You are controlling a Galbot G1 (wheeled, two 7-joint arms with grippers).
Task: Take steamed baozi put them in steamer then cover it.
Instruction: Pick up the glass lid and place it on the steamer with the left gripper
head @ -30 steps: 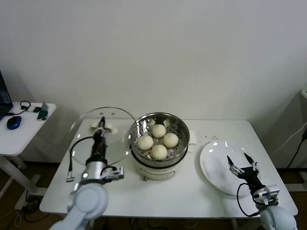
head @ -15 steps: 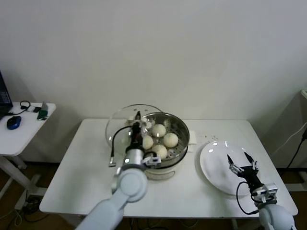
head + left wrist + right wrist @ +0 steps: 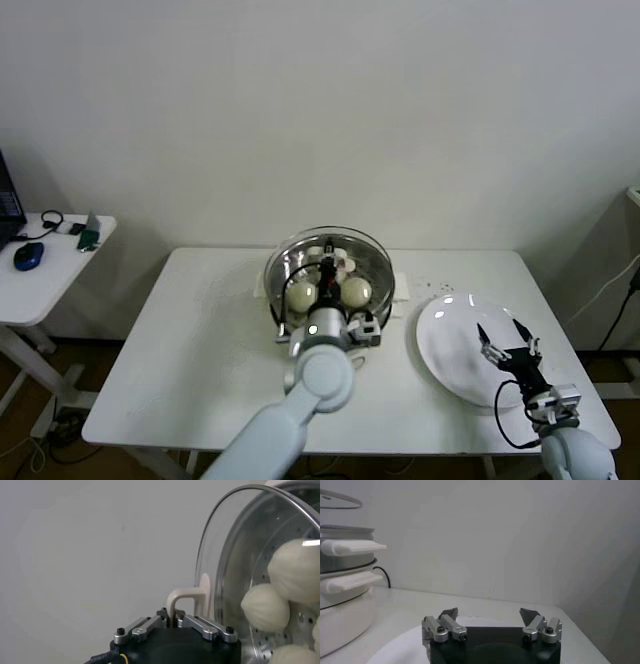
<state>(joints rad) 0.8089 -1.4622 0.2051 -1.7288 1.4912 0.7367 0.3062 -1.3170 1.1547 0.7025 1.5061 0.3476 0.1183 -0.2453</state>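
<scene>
Fingers of the left gripper are pinched on the white handle of the cover, which is held above the steamer at the middle of the surface. In the right wrist view the cover's rim is seen just clear of the steamer's top, so it is judged not yet seated. Through the glass, baozi are seen inside the steamer, two plainly in the head view; the rest are partly hidden by the gripper. The covering step is judged to be in hand, with loading done. Next, the cover should be lowered level, centred on the rim, and only then released. Fingers of the right gripper are spread and idle over the empty plate at about four o'clock from the steamer.
</scene>
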